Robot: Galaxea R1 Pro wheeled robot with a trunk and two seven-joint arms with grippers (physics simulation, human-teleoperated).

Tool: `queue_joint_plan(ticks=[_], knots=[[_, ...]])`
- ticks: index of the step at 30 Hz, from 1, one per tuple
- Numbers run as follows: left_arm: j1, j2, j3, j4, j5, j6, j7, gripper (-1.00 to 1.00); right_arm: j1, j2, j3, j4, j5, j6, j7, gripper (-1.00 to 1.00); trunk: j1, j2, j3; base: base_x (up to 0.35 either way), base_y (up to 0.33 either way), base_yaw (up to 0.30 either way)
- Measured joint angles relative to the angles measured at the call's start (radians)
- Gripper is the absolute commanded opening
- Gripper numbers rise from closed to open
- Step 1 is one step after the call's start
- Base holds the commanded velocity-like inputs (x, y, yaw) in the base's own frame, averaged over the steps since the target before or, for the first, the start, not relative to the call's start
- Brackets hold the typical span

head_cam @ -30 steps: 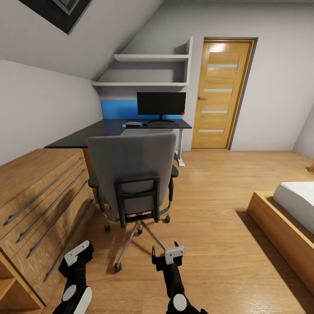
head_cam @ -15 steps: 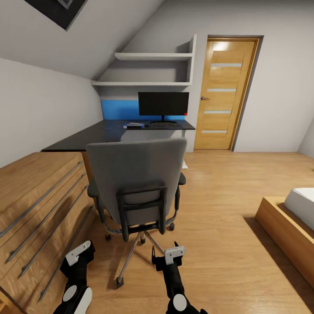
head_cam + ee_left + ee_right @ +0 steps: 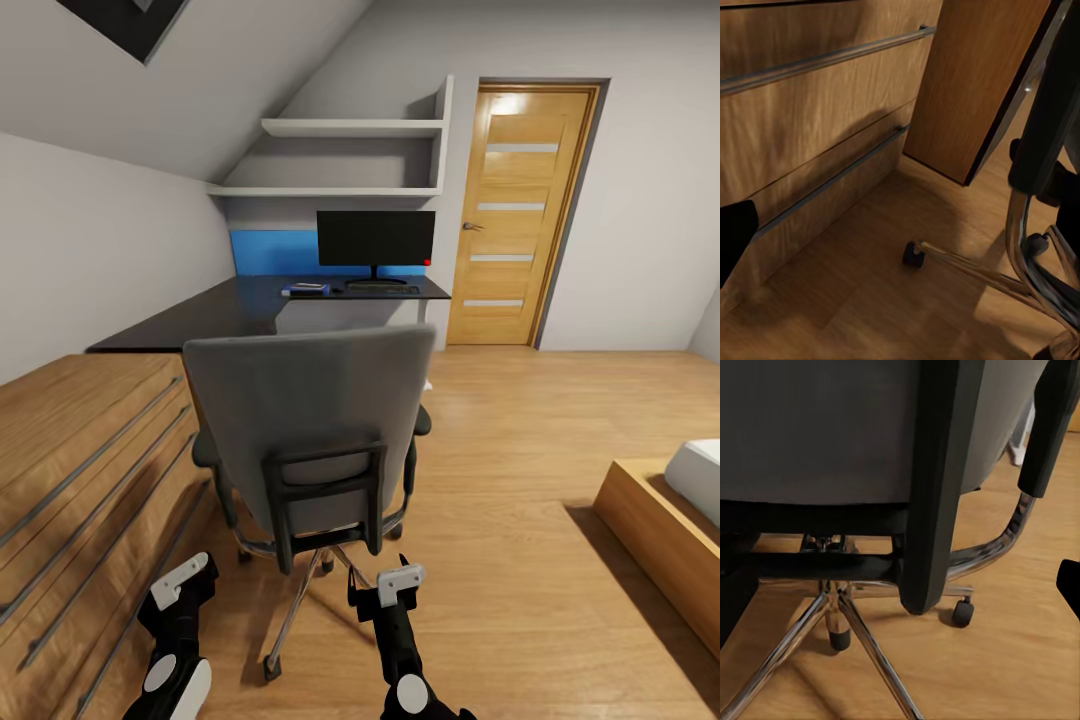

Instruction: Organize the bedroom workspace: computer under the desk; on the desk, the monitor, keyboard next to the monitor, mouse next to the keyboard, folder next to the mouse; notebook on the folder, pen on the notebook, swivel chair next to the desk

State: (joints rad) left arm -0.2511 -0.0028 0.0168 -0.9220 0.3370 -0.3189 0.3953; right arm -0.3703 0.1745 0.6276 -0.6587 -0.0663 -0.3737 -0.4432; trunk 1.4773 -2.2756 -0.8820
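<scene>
The swivel chair (image 3: 305, 420) stands just ahead of me with its grey back toward me, and the back hides the seat. Its chrome base (image 3: 862, 637) and a castor (image 3: 962, 613) fill the right wrist view. Beyond it runs the black desk (image 3: 240, 305). On its far end stands the monitor (image 3: 376, 238), with the keyboard (image 3: 378, 287) in front of its foot. A small flat blue item (image 3: 306, 290), possibly the folder, lies on the desk left of the keyboard. My left gripper (image 3: 182, 578) and right gripper (image 3: 382, 580) hang low behind the chair, both open and holding nothing.
Oak drawers (image 3: 80, 460) with long metal handles line the left, close to my left arm (image 3: 817, 112). A chair castor (image 3: 913, 255) sits near them. An oak door (image 3: 520, 210) is at the back, white shelves (image 3: 340, 160) above the desk, a bed frame (image 3: 660, 530) at right.
The view has advanced toward the chair, which looms larger and nearer. The drawers and bed have slid outward in the frame. Both arms hold the same pose.
</scene>
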Motion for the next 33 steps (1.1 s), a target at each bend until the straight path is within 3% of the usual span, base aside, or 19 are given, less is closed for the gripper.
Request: queue_joint_plan(ticks=[33], knots=[[0.0, 0.0, -0.006, 0.0, -0.001, -0.002, 0.0, 1.0, 0.0, 0.0, 0.002, -0.001, 0.004, -0.006, 0.0, 1.0, 0.0, 0.0, 0.0, 0.133, 0.0, 0.0]])
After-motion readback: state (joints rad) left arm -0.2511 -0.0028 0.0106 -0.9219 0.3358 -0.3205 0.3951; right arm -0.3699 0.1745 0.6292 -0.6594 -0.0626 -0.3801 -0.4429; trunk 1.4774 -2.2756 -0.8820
